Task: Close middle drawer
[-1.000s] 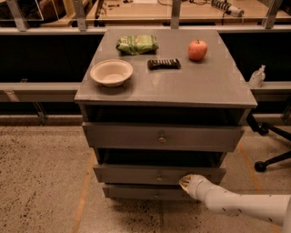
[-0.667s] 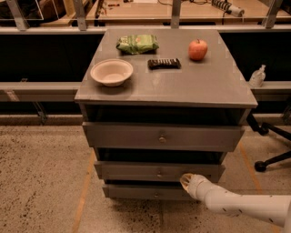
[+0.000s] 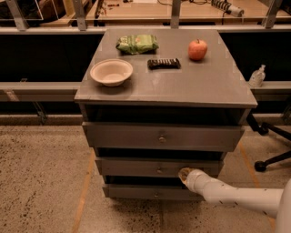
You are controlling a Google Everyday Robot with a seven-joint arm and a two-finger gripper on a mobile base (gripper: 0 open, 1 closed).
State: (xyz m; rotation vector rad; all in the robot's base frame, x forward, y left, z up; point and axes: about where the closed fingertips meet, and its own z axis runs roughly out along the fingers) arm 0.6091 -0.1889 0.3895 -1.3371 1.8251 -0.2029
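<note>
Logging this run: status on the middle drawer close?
Pincer at middle drawer front, right of its knob. Drawer looks slightly out, dark gap above. Nothing seen blocking it.

Behind the gripper [image 3: 184,174] at the middle drawer [image 3: 136,167], the arm [image 3: 241,198] is cropped.

A single camera looks from high up in front of the cabinet, tilted steeply down and facing its drawer fronts. It stands near: the grey worktop [image 3: 182,86] fills the middle, speckled floor [image 3: 41,182] lies along the near edge and a wooden bench [image 3: 136,11] along the far one. The arm enters from the near right corner, so the camera perhaps rides on the robot; the gripper [image 3: 184,174] sits at the middle drawer [image 3: 132,167].
</note>
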